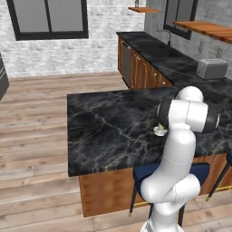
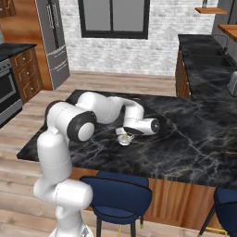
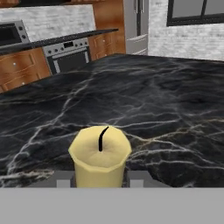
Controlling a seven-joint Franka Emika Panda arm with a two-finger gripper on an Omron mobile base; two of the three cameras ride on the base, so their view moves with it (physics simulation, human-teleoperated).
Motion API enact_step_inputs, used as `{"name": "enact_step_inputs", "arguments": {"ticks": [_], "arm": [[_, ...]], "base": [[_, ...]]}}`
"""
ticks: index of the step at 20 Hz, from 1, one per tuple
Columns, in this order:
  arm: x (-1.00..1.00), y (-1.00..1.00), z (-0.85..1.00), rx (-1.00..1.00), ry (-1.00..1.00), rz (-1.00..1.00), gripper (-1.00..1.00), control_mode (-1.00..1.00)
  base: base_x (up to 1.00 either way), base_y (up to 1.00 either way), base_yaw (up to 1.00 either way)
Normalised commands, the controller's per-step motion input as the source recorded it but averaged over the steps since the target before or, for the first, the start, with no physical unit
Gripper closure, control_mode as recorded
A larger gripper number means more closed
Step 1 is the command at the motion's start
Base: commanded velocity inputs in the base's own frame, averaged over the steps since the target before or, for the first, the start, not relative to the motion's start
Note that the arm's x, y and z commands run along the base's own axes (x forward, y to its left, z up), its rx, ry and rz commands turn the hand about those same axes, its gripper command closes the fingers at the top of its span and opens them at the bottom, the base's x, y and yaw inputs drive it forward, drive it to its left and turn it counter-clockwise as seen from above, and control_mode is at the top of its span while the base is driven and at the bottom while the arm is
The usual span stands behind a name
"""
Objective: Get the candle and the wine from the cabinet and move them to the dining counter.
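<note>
**Desk:** What have you got on screen?

**Me:** I'm looking along the claw (image 3: 100,181) and the candle (image 3: 100,155) sits squarely between its two fingers (image 3: 64,178), one pad pressed to each side of the wax. So the claw is clamped on the candle. The black wick curves up to one side just ahead of the fingertips.

**Desk:** And where is that in the room?

**Me:** Over the dining counter (image 2: 194,139). From the right base camera the arm reaches out low across the black marble, and right under the claw (image 2: 126,135) I see the candle (image 2: 125,136) in its white saucer, down at the stone. Whether the saucer rests on the top or hangs just above it, I can't tell.

**Desk:** The left camera?

**Me:** The arm's big elbow covers most of it. I just catch the saucer and a bit of yellow candle (image 1: 159,130) peeking out beside it, above the dining counter (image 1: 104,131).

**Desk:** Anything near the claw?

**Me:** Beyond it, bare veined marble runs to the far edge. Well past that stand a stove (image 3: 69,59) and a steel fridge (image 3: 136,24). Below the near edge there's a blue stool (image 2: 118,196).
</note>
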Motion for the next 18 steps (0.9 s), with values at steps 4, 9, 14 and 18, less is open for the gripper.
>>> {"name": "enact_step_inputs", "arguments": {"ticks": [4, 9, 14, 18], "arm": [[0.02, 0.00, -0.01, 0.00, 0.00, 0.00, 1.00, -1.00], [0.00, 0.00, 0.00, 0.00, 0.00, 0.00, 1.00, -1.00], [0.00, 0.00, 0.00, 0.00, 0.00, 0.00, 1.00, -1.00], [0.00, 0.00, 0.00, 0.00, 0.00, 0.00, 1.00, -1.00]], "base": [[0.00, 0.00, 0.00], [0.00, 0.00, 0.00], [0.00, 0.00, 0.00], [0.00, 0.00, 0.00]]}}
